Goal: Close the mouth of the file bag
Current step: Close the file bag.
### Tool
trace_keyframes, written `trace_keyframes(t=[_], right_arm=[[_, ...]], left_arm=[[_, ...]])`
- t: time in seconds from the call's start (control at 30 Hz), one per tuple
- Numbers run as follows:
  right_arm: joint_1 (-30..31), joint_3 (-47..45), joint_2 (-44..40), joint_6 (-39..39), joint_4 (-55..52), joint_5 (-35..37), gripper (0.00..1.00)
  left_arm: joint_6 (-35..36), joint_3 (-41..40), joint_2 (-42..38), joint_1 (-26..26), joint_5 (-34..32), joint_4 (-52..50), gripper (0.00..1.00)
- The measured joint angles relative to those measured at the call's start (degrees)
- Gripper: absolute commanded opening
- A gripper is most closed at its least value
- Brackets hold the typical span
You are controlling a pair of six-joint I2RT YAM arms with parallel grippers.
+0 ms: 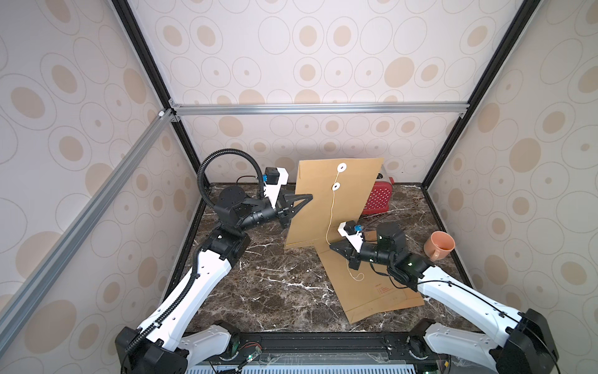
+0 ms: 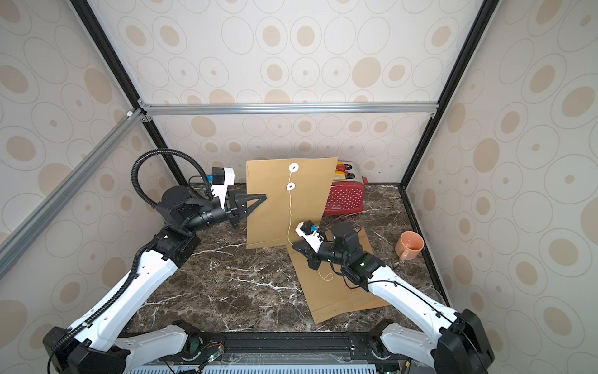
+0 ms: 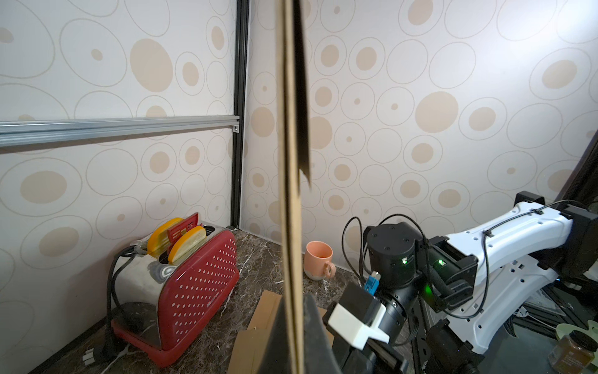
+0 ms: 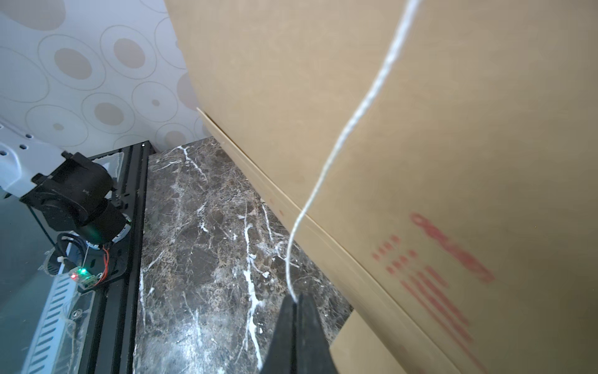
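Observation:
There are two brown paper file bags. One lies flat on the marble table (image 1: 275, 285) and the other is held upright. My left gripper (image 1: 309, 196) (image 2: 263, 196) is shut on the upright bag's left edge; in the left wrist view the bag's edge (image 3: 291, 162) runs between the jaws (image 3: 293, 311). Two white discs (image 1: 341, 167) (image 1: 336, 186) sit near the top. A white string (image 1: 331, 210) (image 4: 323, 178) hangs from them. My right gripper (image 1: 331, 246) (image 2: 293, 246) (image 4: 296, 299) is shut on that string, well above the flat bag.
A red dotted toaster (image 1: 377, 200) (image 3: 194, 285) stands behind the upright bag at the back wall. An orange mug (image 1: 439, 246) (image 3: 318, 259) sits at the right edge of the table. Patterned walls close in three sides.

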Motion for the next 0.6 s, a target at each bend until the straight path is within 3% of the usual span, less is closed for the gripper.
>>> trace_keyframes(t=[0.37,0.6], right_arm=[[7.9,4.7,7.4,-0.2,4.1,2.5,0.00],[9.4,5.5,9.4,0.7,7.2,2.7,0.00]], left_arm=[[-3.4,-0.8,1.6,0.0,-0.5,2.8,0.00],[-4.4,-0.8,1.6,0.0,-0.4,3.9,0.00]])
